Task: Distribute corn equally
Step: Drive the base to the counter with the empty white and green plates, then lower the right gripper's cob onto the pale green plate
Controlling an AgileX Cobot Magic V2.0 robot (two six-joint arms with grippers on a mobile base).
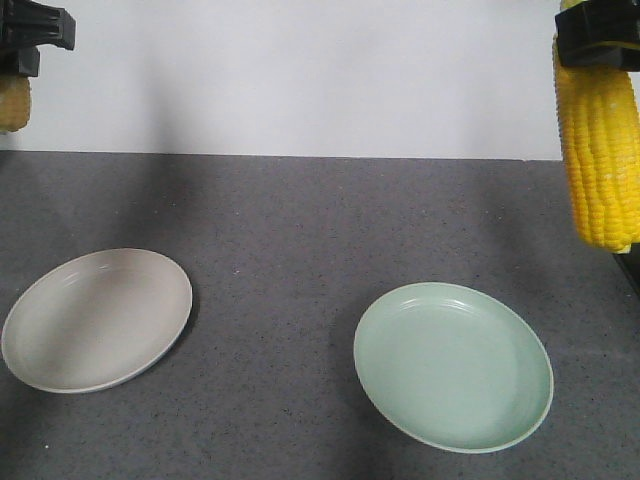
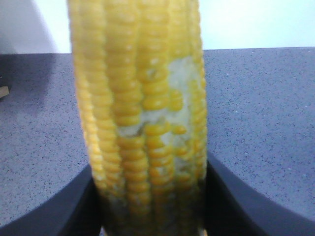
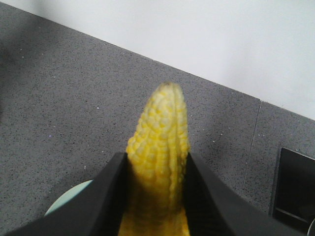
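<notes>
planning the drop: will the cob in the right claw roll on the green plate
Likely rolls in a curve: the cob is round and tapered. The rim of the green plate may stop it. Seems stiff, hanging straight from the right claw.

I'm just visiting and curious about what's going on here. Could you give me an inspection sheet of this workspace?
Surface: grey speckled tabletop.
Job's things: left corn with bare patches and right corn, both held aloft; beige plate and green plate without corn.
Clutter: nothing seen.
End effectors: left end effector shut on left corn; right end effector shut on right corn.
Cables: nothing seen.
Surroundings: white wall, dark panel to the right.
</notes>
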